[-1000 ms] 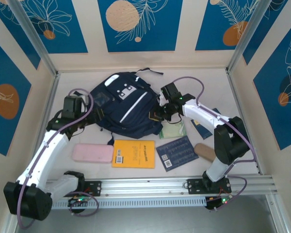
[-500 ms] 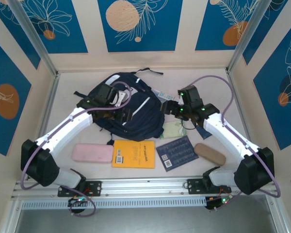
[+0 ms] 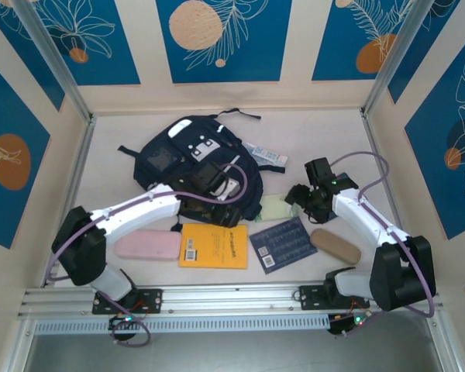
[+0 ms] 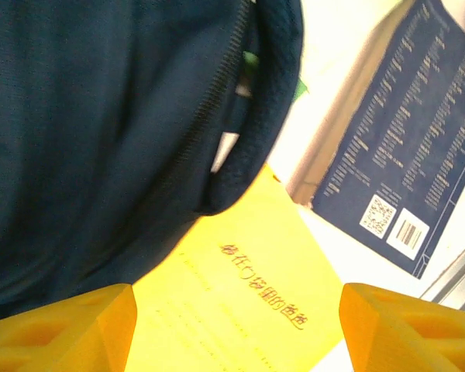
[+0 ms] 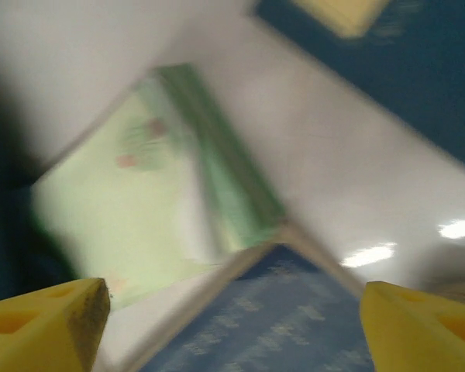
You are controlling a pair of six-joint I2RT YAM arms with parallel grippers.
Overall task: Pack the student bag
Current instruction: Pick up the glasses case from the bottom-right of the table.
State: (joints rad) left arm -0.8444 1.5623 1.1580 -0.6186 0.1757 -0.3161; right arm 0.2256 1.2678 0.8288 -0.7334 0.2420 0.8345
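Note:
The student bag (image 3: 187, 164), dark navy with white stripes, lies at the back centre of the table. My left gripper (image 3: 215, 203) hovers over its near right edge. In the left wrist view that gripper (image 4: 236, 329) is open, with the bag's zipped edge (image 4: 209, 116) and the yellow book (image 4: 248, 287) below it. Right of the bag, my right gripper (image 3: 298, 198) is open over a pale green notebook (image 3: 275, 208). The blurred right wrist view shows this gripper (image 5: 232, 325) with nothing between its fingers, above the green notebook (image 5: 139, 201) and a blue book (image 5: 294, 318).
Along the near side lie a pink pencil case (image 3: 147, 245), the yellow book (image 3: 213, 246), the blue book (image 3: 283, 243) and a brown glasses case (image 3: 335, 246). A white-and-blue strip (image 3: 263, 153) lies right of the bag. Walls close in the table.
My left arm swung right across the bag to its near right edge. My right gripper opened and drew back right, off the bag, to above the green notebook.

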